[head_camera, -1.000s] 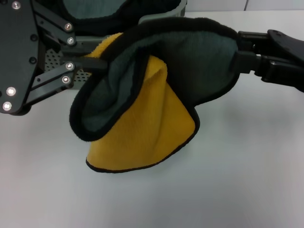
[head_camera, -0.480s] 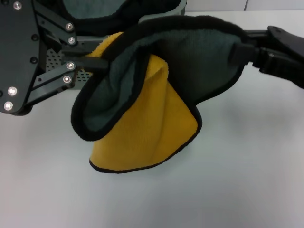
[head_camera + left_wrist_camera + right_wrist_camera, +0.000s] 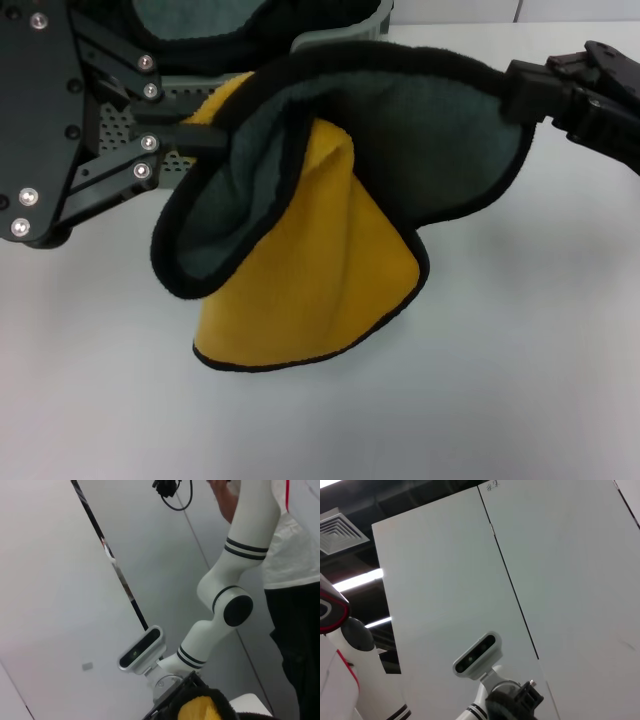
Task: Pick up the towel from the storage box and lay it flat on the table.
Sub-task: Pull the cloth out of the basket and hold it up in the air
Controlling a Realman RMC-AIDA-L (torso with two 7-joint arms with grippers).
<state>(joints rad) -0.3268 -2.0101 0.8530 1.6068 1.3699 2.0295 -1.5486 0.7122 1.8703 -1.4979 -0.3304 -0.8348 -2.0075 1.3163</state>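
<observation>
Above the table (image 3: 520,380), near its far edge, the towel is stretched between your two grippers. Your left gripper (image 3: 195,135) is pinching one corner with its fingers clamped together on the cloth, and your right gripper (image 3: 515,95) is still closing on the opposite edge. The towel is sagging in the middle, grey-green face up, its yellow fold hanging toward the tabletop. The storage box (image 3: 340,30) is sitting behind it.
</observation>
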